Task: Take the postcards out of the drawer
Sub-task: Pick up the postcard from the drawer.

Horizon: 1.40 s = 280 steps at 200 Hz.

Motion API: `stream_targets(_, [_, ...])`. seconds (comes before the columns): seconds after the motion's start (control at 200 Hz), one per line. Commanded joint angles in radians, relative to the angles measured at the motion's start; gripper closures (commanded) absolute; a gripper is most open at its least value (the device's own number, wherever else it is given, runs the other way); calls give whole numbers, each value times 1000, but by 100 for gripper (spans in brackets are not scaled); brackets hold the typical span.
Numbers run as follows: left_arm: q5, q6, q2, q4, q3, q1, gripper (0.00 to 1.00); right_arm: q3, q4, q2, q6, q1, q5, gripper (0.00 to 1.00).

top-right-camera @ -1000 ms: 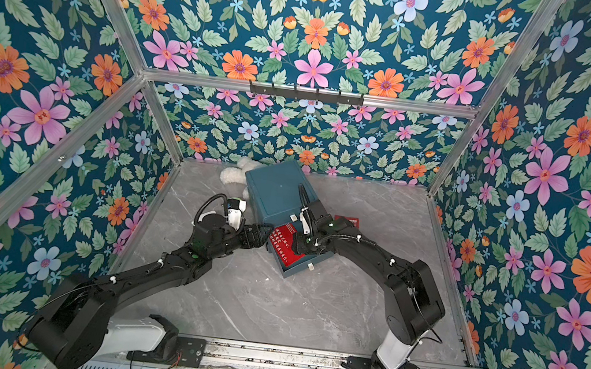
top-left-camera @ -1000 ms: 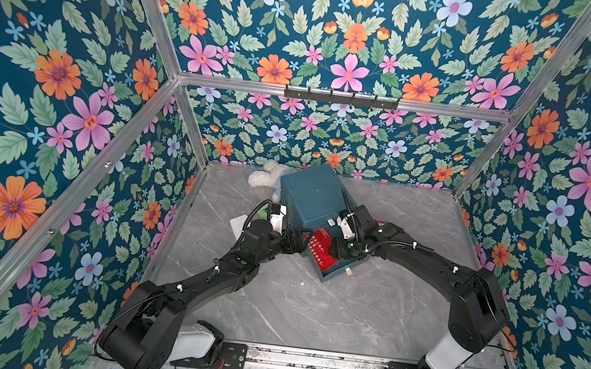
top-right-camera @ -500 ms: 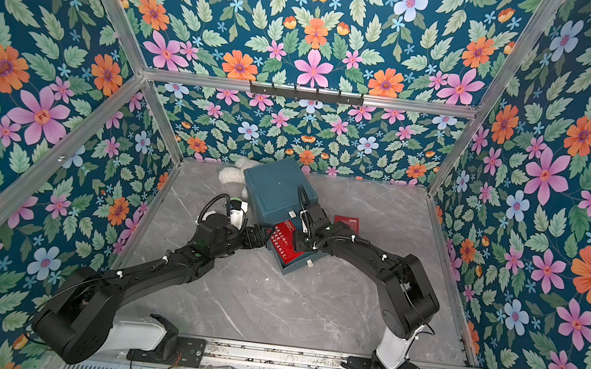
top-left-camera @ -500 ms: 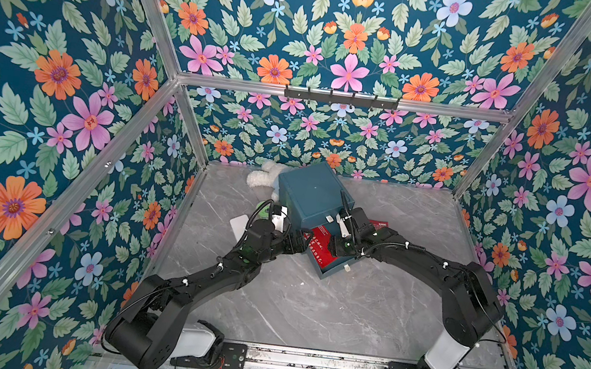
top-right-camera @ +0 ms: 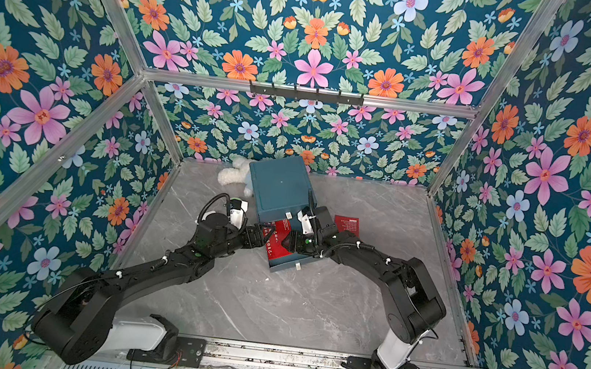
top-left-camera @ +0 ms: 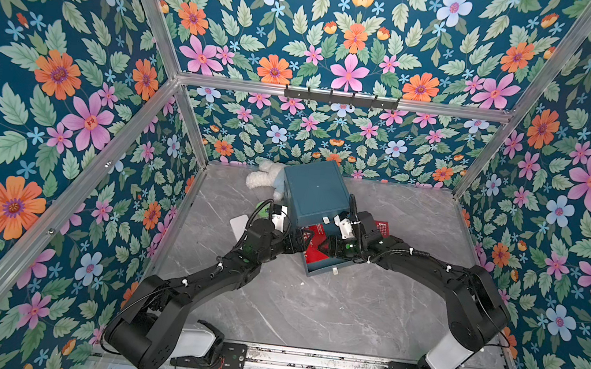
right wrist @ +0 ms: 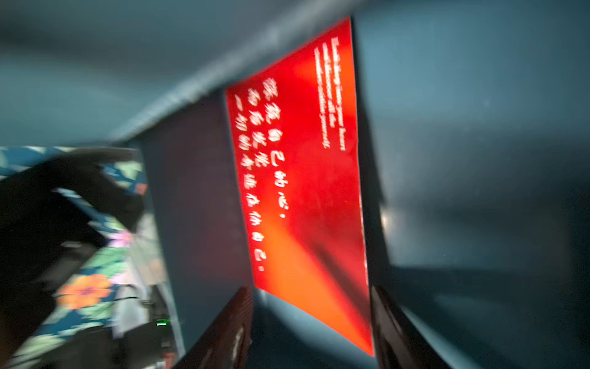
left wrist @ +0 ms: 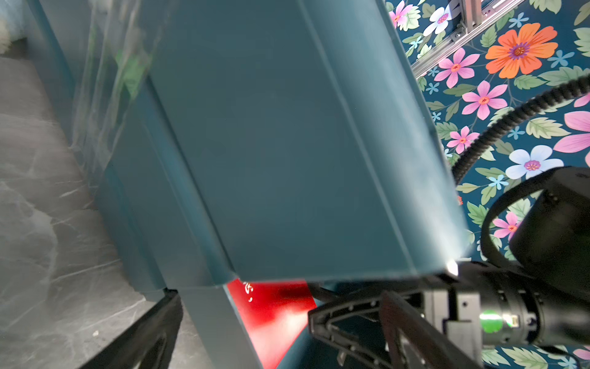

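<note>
Because the red postcard (right wrist: pixel 303 191) lies inside the open drawer (top-left-camera: pixel 325 269), the right tool (right wrist: pixel 311 300) reaches in, jaws half-spread astride it, grip unclear; the left tool (top-left-camera: pixel 300 238), spread wide, sits at the drawer's side, likely to steady it.

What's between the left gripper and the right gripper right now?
A red postcard in the open drawer sits between the left gripper and the right gripper. Both top views show it, and so does the right wrist view.
</note>
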Motion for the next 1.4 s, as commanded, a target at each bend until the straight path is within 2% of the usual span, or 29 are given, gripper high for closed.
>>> stream_targets(0.0, [1, -9, -7, 22, 4, -1, 0, -25, 123, -10, 116, -21, -127, 40])
stream_targets(0.16, [-1, -9, -12, 18, 4, -1, 0, -53, 270, 3, 218, -44, -243, 43])
stream_targets(0.42, [3, -3, -6, 15, 13, -1, 0, -57, 303, -11, 244, -45, -261, 47])
stream_targets(0.525, [3, -3, -1, 15, 18, -1, 0, -56, 293, -14, 243, -44, -248, 52])
stream_targets(0.59, [5, -3, -1, 15, 20, -1, 0, -54, 276, -16, 239, -44, -240, 59])
stream_targets(0.745, [-5, -3, -7, 8, 19, -1, 0, -47, 235, -19, 234, -46, -218, 84])
stream_targets(0.9, [-25, -3, -15, 3, 21, -1, 0, -42, 219, -29, 233, -46, -206, 100])
stream_targets(1.015, [-55, 3, -25, -15, 28, -1, 0, -40, 196, -36, 226, -47, -205, 100])
stream_targets(1.395, [-159, 45, -42, -53, 77, 0, 0, -117, 88, -245, 207, -81, -206, 100])
